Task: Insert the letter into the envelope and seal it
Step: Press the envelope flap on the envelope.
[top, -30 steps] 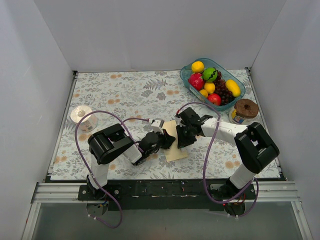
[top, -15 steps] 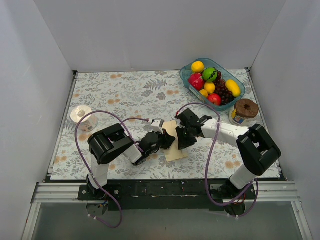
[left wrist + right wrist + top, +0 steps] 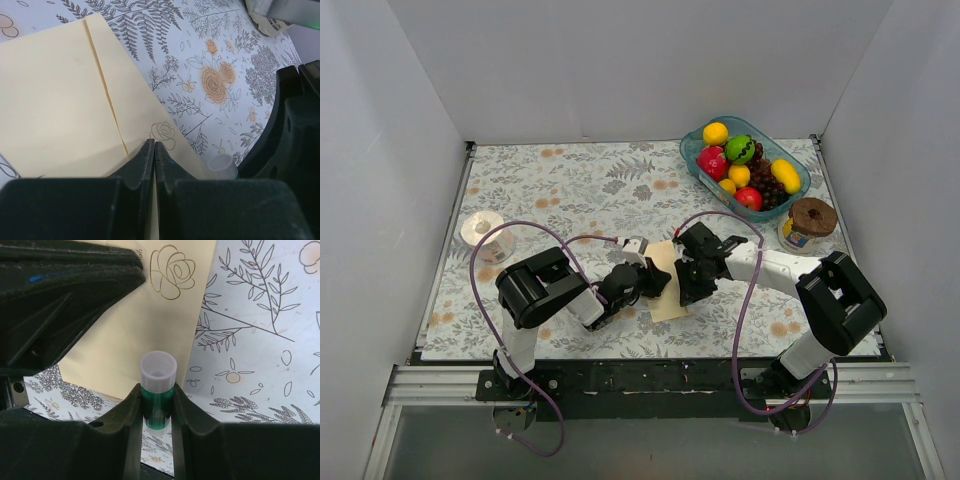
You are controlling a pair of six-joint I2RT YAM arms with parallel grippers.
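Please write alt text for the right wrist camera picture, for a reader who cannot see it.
The right pincer grips a small green tube with a pale cap, held above a cream envelope on a flowered tablecloth. A black part of the other arm fills the upper left.

On one floral tablecloth (image 3: 570,190): two robot arms, a left arm (image 3: 535,285) and a right arm (image 3: 835,300); one cream envelope (image 3: 60,100); one green glue stick (image 3: 158,390); one roll of tape (image 3: 482,230); one brown-lidded jar (image 3: 808,222); one tray (image 3: 688,155) of fruit.

envelope (image 3: 668,302) partly hidden under left gripper (image 3: 663,283) and right gripper (image 3: 685,289), green tube (image 3: 158,385) base buried in right gripper
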